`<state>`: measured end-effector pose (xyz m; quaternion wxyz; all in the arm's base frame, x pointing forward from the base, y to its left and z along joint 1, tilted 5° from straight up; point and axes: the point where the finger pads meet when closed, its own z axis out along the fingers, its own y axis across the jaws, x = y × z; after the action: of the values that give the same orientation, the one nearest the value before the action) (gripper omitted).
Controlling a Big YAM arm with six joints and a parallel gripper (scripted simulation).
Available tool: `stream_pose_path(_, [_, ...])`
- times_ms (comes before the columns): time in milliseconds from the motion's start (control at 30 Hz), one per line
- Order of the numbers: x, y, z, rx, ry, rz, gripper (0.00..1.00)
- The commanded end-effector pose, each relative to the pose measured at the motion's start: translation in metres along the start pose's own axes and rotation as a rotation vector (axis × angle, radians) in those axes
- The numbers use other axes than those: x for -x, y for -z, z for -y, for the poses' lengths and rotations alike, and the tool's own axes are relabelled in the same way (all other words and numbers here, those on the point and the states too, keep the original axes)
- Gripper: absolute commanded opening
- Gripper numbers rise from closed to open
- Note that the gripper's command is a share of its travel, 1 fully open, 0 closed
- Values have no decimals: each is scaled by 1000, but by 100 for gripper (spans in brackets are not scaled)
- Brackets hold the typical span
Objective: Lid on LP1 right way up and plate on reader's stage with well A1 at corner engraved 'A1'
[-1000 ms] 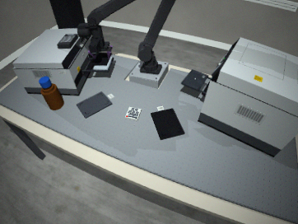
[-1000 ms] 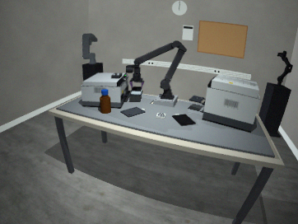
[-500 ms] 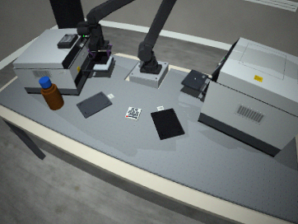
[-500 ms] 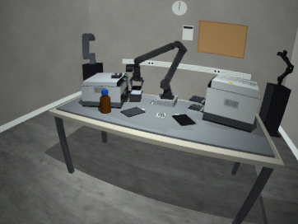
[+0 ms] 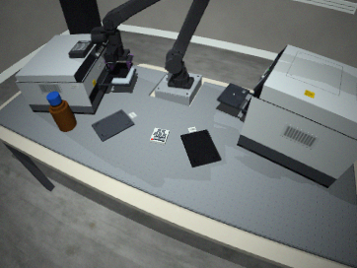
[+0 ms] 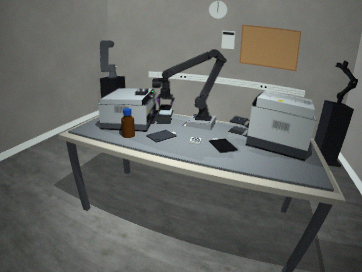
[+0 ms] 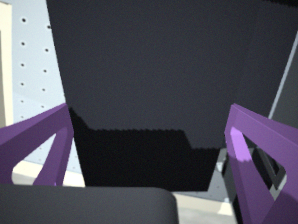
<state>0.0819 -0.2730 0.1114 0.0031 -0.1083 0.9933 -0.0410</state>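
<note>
- Near the middle of the top view lie a black bench pad and, left of it, a grey bench pad. Their names are too small to read; confirm which is LP1 before carrying the lid over, then lower it level inside the locators.
- At left, the capped bottle stands loose before the dispenser; lift high and pass well clear of it.
- Farther back, upper left of the top view, the pale plate is on the dispenser's stage, under the gripper. Its fingers stand wide, astride a dark surface in the wrist view; I cannot tell whether they grip the lid.
- The step in hand seems to be taking the lid: pads square on its edges, high enough to miss the plate, squeeze lightly, rise straight.
- The reader's stage, upper right of centre, awaits the plate; keep A1's corner in mind.
</note>
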Motion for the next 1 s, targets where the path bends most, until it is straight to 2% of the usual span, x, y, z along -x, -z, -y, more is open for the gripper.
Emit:
stream_pose_path(0, [10, 19, 44, -77, -75, -1, 85])
stream_pose_path(67, [10, 19, 44, -77, -75, -1, 85])
stream_pose_path(133, [14, 22, 41, -91, -58, 37, 85])
stream_pose_path(333, [37, 28, 46, -105, -55, 31, 85])
stream_pose_path(367, [40, 28, 46, -107, -58, 53, 85])
stream_pose_path(433, [44, 28, 46, -109, -65, 52, 85])
stream_pose_path(567, [56, 19, 36, -72, -84, 43, 85])
stream_pose_path(700, [56, 19, 37, -63, -125, 38, 85])
stream_pose_path(833, [72, 19, 35, -46, -173, 35, 85])
stream_pose_path(900, [79, 20, 36, -50, -166, 37, 85])
stream_pose_path(967, [85, 25, 40, -83, -124, 48, 85])
